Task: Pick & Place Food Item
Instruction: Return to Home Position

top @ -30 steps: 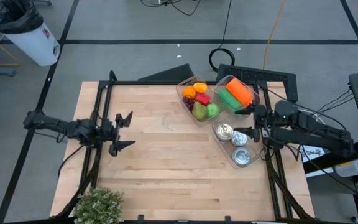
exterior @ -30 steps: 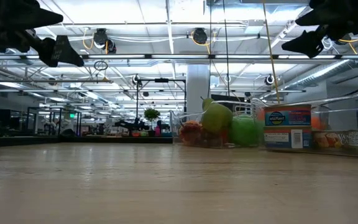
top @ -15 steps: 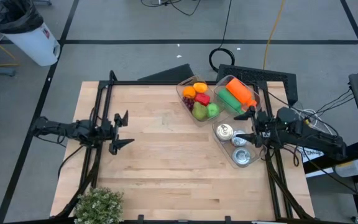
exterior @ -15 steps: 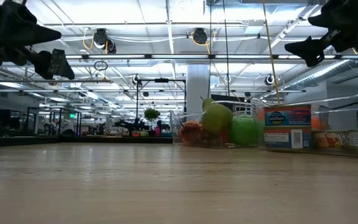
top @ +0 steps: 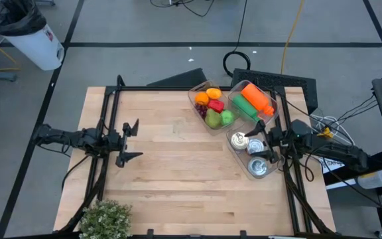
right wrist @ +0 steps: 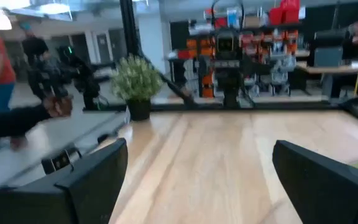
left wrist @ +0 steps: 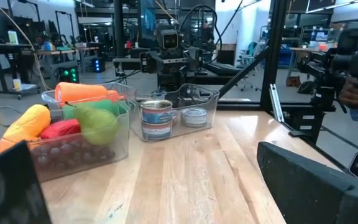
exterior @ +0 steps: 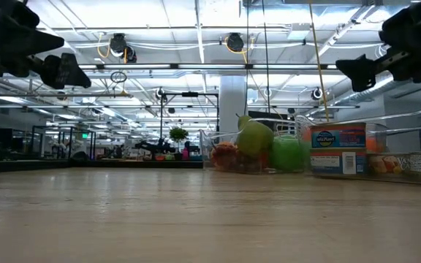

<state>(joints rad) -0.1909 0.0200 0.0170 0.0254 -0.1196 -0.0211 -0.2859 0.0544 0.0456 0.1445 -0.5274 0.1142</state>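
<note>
Three clear containers stand at the table's far right. One (top: 212,106) holds an orange, a red piece, grapes, a pear (left wrist: 98,121) and a green apple. One (top: 252,99) holds an orange bottle and a green piece. One (top: 251,154) holds tins (left wrist: 158,117). My right gripper (top: 262,142) hovers open above the tin container, pointing toward the table's left, and shows at the top right of the low view (exterior: 362,70). My left gripper (top: 132,141) hangs open over the table's left part, pointing right, with nothing between its fingers.
A potted plant (top: 105,218) stands at the near left corner. A black frame runs along the table's left, far and right sides (top: 111,113). Bare wood (top: 178,172) lies between the two grippers. A person (right wrist: 5,68) shows beyond the table in the right wrist view.
My right gripper has come down toward the tin container and tipped nearer to level, staying open. My left gripper has sunk a little and then kept still. Nothing on the table has moved.
</note>
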